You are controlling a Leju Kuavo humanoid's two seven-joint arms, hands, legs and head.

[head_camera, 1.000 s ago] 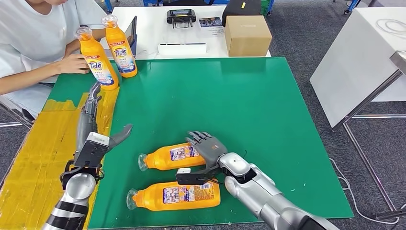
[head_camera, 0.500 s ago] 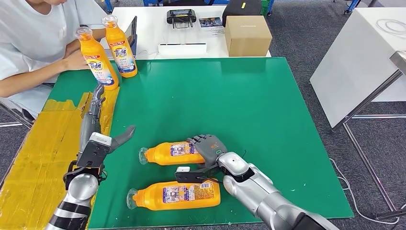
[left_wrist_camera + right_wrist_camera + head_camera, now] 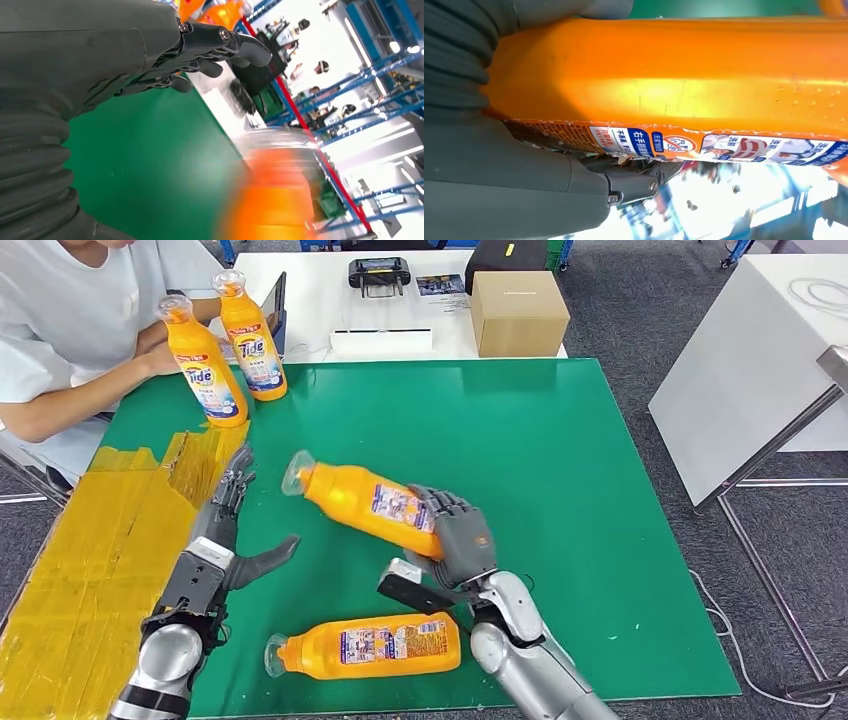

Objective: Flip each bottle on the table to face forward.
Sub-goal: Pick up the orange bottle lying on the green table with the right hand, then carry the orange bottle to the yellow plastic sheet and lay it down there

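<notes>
Head view has the right hand [image 3: 455,540] wrapped around an orange Tide detergent bottle [image 3: 365,500], holding it up off the green mat [image 3: 560,490] at a tilt, cap end pointing toward the two standing bottles at the mat's far left corner. My guess is it's gripping near the base so the body can be swung upright and turned label-out, since the task wants every bottle facing forward. In the right wrist view the back label with small print is right against the fingers, so the bottle is clearly clamped and not just resting there.

A second detergent bottle [image 3: 365,647] lies flat on the green mat near its front edge, just beside the right forearm, back label up, not yet dealt with. The two upright bottles [image 3: 225,350] at the far left corner show their Tide fronts, so those look finished. A person in a white shirt [image 3: 70,330] sits just past that corner, arm close to them.

Left hand [image 3: 225,530] holds nothing: fingers spread and stretched out over the mat's left side near the yellow taped strip [image 3: 80,560], thumb sticking out toward the lifted bottle. Looks like it's waiting to catch or steady the cap end. The hand is high, forearm coming straight up from the mat's front edge.
</notes>
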